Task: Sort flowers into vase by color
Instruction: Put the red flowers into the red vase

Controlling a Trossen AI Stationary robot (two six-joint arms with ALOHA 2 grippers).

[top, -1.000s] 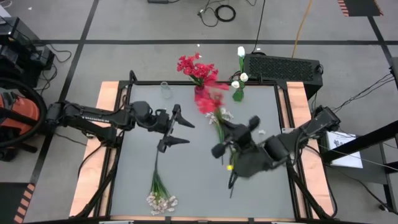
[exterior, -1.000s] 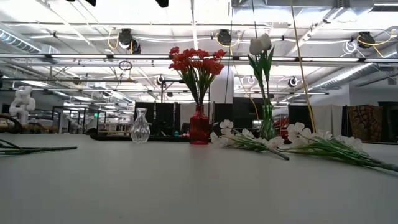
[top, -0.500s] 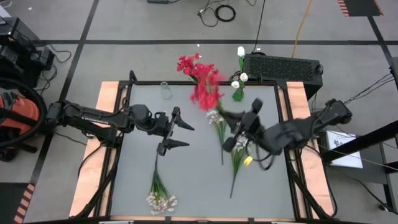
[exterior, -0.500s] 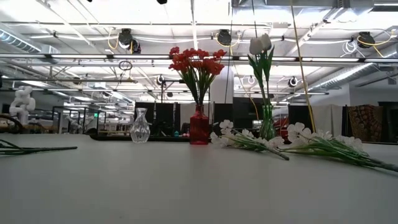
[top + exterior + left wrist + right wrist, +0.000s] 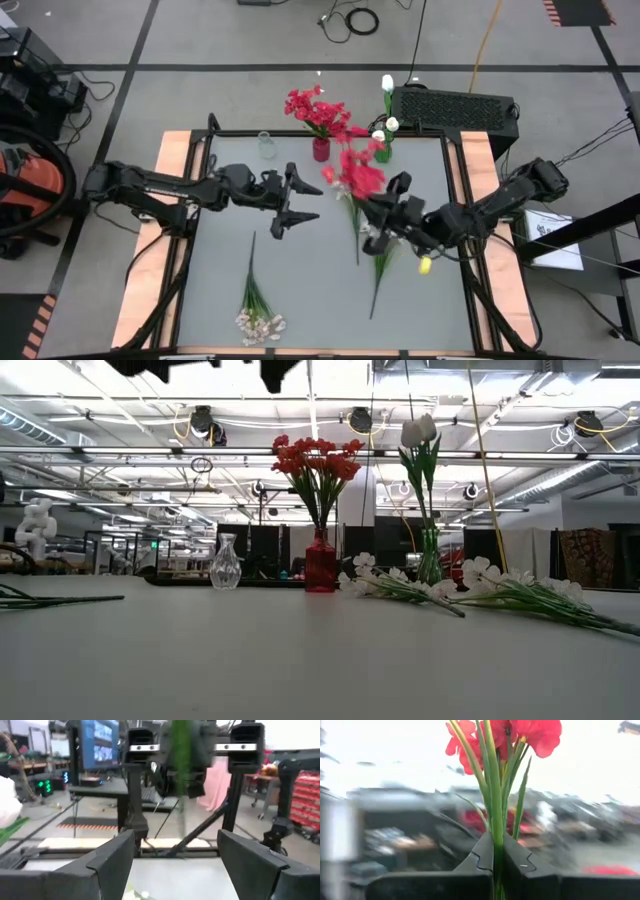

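R gripper (image 5: 495,862): fingers closed tight on the stem of a red flower (image 5: 507,735), pinch sits about midway up the stem, leaves and blooms standing up clear of the fingertips. In the high view the R gripper (image 5: 385,215) is over the table's right-centre, bloom head blurred just ahead of it toward the vases.

Handling, judged: artificial stem, v. light, slim, prob. wire-cored so semi-stiff; top-heavy blooms will sway w/ arm motion. Mid-stem grip is ok for carrying, and leaves plenty of free stem below the fingers for feeding into a vase neck. Leaves soft, may snag on the rim.

Just beside and below the R gripper: two pale-blossom stems (image 5: 380,260) flat on the table (image 5: 220,300).

L gripper (image 5: 290,205): fingers spread wide, holding nothing, facing the R gripper across table centre. A third pale stem (image 5: 255,300) lies nearer the front edge, behind the L gripper.

Farthest ahead: red vase (image 5: 321,150) w/ red blooms in it, green vase (image 5: 383,152) w/ white buds, small clear vase (image 5: 267,146) with nothing in it.
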